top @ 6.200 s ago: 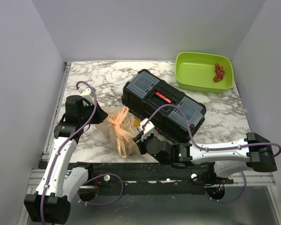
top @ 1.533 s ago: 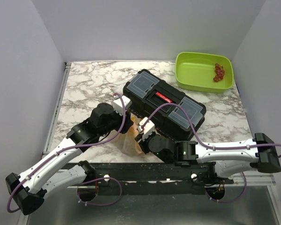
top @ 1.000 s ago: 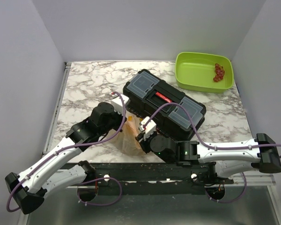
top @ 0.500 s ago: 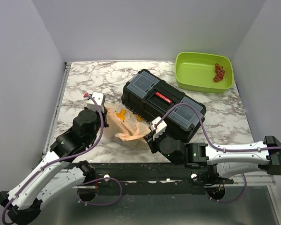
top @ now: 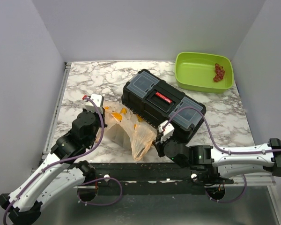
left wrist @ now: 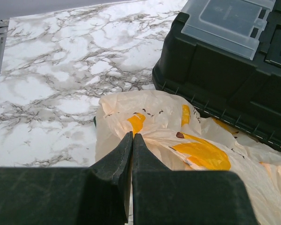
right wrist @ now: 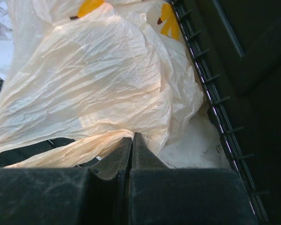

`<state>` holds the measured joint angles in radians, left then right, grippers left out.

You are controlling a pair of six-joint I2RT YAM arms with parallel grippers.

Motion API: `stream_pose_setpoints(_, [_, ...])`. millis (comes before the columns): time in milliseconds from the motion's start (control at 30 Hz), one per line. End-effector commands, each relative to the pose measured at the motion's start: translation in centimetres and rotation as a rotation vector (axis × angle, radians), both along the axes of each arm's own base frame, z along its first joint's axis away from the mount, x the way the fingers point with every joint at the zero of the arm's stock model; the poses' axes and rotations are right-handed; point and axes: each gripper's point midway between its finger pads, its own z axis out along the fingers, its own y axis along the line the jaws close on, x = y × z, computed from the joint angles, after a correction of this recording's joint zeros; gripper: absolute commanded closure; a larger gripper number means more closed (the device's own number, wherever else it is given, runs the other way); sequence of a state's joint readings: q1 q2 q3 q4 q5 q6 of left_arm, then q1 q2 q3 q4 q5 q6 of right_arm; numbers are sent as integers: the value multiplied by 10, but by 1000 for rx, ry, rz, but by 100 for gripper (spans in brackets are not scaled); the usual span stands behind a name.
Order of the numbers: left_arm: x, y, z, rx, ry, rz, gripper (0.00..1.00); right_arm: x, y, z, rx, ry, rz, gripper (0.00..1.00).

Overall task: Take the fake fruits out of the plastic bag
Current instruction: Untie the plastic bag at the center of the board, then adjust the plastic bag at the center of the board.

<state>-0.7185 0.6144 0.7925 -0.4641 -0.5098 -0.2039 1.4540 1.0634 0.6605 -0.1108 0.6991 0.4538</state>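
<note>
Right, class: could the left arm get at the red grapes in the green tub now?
Probably not. The left end effector is shut on the plastic bag, and the black toolbox lies between it and the green tub holding the red grapes at the table's far right corner.

Thin crinkly plastic bag [top: 131,132] — marble-look table [top: 93,79]

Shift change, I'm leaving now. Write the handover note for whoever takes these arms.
Left gripper: shut, pinching the left edge of the plastic bag.
Right gripper: shut on a twisted strand at the bag's near end.
The bag lies on the table against the black toolbox, held between both grippers.
Done: bag gripped at two ends. No fake fruits show outside it but the red grapes in the green tub.
Left: open the bag and take every fruit out.
</note>
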Motion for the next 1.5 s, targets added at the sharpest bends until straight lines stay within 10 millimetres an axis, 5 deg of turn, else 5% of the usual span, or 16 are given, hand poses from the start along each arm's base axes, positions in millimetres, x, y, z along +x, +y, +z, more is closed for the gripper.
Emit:
stream_pose_setpoints(0, [1,13,11,22,-49,40,100,0,-22,-8,20,30,-61,99])
stream_pose_setpoints(100, [-7,7,19,17,-33,-24,100,-3,-20,-1,73,36,-45,99])
stream_pose_setpoints(133, [-12,2,23,10,-12,-65,84,-3,-16,5,97,34,-37,99])
stream_pose_setpoints(200, [-25,-1,28,-22,54,-100,34,-4,-8,17,134,26,-14,99])
stream_pose_setpoints(267, [-38,0,38,-70,97,-112,11,-4,0,26,161,12,-2,99])
stream_pose_setpoints(467, [-83,-7,36,-258,244,-186,1,1,21,42,180,-55,26,99])
stream_pose_setpoints(667, [-115,-10,-2,-491,449,-106,1,4,30,42,133,-88,46,99])
stream_pose_setpoints(833, [-110,4,-34,-700,482,115,2,3,29,39,147,-81,44,99])
stream_pose_setpoints(967, [-105,1,-35,-862,431,123,6,2,25,37,173,-64,34,99])
stream_pose_setpoints(1233, [-101,-26,-29,-1107,293,-100,47,6,28,39,195,-65,0,99])
stream_pose_setpoints(1467, [-102,7,2,-894,108,-79,91,8,32,35,175,-75,-2,86])
